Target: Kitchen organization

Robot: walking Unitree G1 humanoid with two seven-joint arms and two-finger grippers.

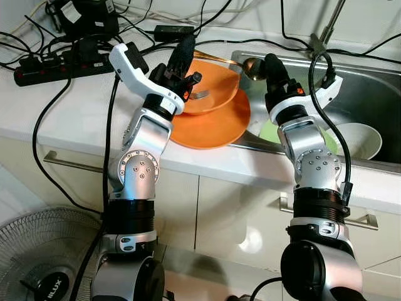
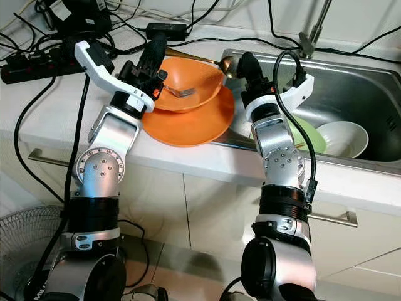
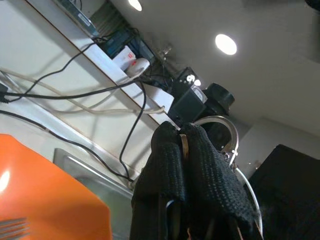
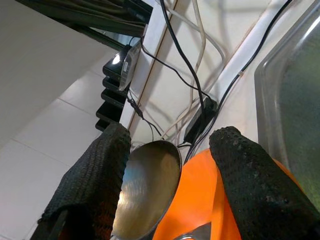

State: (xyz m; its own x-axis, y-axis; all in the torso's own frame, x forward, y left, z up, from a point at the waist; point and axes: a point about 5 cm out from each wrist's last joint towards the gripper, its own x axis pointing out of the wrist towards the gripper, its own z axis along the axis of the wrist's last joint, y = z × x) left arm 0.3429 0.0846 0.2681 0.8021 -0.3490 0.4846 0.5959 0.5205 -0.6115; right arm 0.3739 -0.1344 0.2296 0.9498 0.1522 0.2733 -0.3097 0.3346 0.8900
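My left gripper is clamped tight on the thin handle of a gold spoon, raised over the orange bowl; in my left wrist view only a sliver of that handle shows between my fingers. The spoon's bowl reaches across to the sink's far-left corner, where my right gripper hangs with fingers spread, the spoon bowl between them but touching neither that I can tell. The orange bowl sits on an orange plate at the counter's edge beside the sink, a fork lying in it, its handle hidden behind my left wrist. My right forearm covers most of a green plate in the sink; a white bowl sits just beside it.
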